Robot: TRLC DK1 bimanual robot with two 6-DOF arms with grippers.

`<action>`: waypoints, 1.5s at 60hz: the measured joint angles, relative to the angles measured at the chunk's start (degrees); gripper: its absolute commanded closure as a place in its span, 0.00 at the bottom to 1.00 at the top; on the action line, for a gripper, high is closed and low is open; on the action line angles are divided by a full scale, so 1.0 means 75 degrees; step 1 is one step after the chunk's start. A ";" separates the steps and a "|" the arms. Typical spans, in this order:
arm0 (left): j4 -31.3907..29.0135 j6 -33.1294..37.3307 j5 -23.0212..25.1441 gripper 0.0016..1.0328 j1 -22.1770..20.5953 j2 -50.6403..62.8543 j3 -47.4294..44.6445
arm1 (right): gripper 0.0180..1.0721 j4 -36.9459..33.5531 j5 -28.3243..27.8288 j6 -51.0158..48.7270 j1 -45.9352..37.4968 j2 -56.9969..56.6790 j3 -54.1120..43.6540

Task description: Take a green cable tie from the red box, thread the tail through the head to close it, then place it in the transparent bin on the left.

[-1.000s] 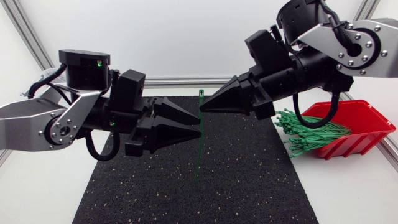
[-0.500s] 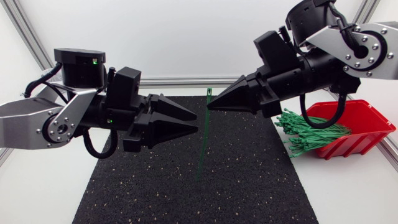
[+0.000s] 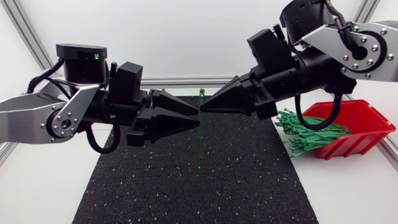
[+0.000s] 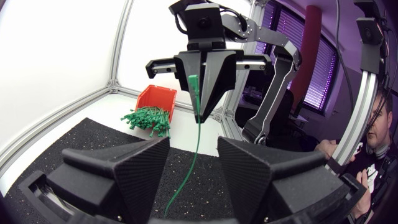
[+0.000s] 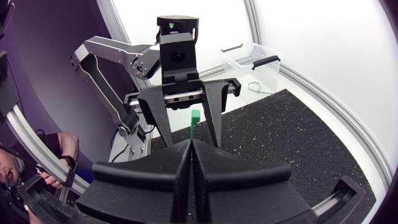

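Above the black mat (image 3: 249, 180), the right gripper (image 3: 202, 108) pinches the green cable tie (image 3: 198, 146) below its head. The left gripper (image 3: 199, 117), 2 fingers apart and empty, may push the hanging tail aside.

A white surface (image 3: 37, 193) is seen, its middle covered by a black rubber mat (image 3: 242, 186) flecked with pale specks. The surface is bounded at the back and sides by plain white panels (image 3: 186, 37), which are held in silver aluminium rails (image 3: 28, 34). Everything is lit brightly and evenly.
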 measured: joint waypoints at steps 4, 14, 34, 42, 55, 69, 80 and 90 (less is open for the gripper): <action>0.0009 0.0003 -0.0003 0.47 -0.0003 0.0020 0.0000 | 0.94 0.0017 0.0000 0.0012 0.0003 0.0009 0.0000; 0.0035 0.0003 -0.0006 0.47 -0.0108 0.0087 0.0009 | 0.94 0.0195 0.0000 0.0172 0.0000 0.0023 0.0000; 0.0073 0.0000 -0.0006 0.54 -0.0140 0.0236 0.0108 | 0.94 0.0251 0.0000 0.0175 -0.0003 0.0111 0.0000; 0.0076 0.0000 -0.0006 0.63 -0.0137 0.0242 0.0108 | 0.94 0.0312 0.0000 0.0175 -0.0009 0.0117 0.0000; 0.0131 0.0000 -0.0006 0.68 -0.0119 0.0242 0.0108 | 0.94 0.0361 0.0000 0.0175 -0.0076 0.0117 0.0000; 0.0216 -0.0093 -0.0006 0.72 -0.0085 0.0242 0.0108 | 0.94 0.0367 -0.0006 0.0175 -0.0160 0.0117 0.0000; 0.0268 -0.0198 -0.0009 0.76 -0.0085 0.0242 0.0108 | 0.94 0.0367 -0.0061 0.0175 -0.0172 0.0117 0.0000; 0.0268 -0.0236 -0.0009 0.81 -0.0085 0.0239 0.0108 | 0.94 0.0367 -0.0085 0.0233 -0.0163 0.0117 0.0000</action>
